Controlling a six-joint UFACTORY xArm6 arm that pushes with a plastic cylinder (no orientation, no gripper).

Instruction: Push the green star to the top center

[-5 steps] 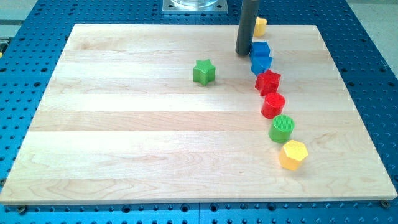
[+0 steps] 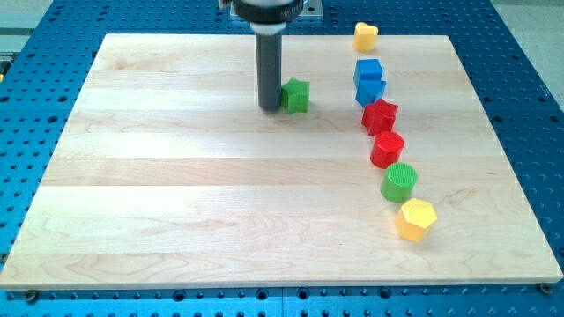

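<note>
The green star (image 2: 297,95) lies on the wooden board (image 2: 176,202), a little above the board's middle height and near its horizontal centre. My tip (image 2: 269,108) stands right against the star's left side. The rod rises straight up from there to the view's top and hides a thin strip of the star's left edge.
A line of blocks runs down the view's right: a yellow block (image 2: 365,36) at the top edge, a blue block (image 2: 369,80), a red star (image 2: 380,116), a red cylinder (image 2: 387,149), a green cylinder (image 2: 399,182) and a yellow hexagon (image 2: 415,218).
My tip has moved from beside the blue block leftward and down to the star's left side. The green star has shifted slightly to the right and up.
</note>
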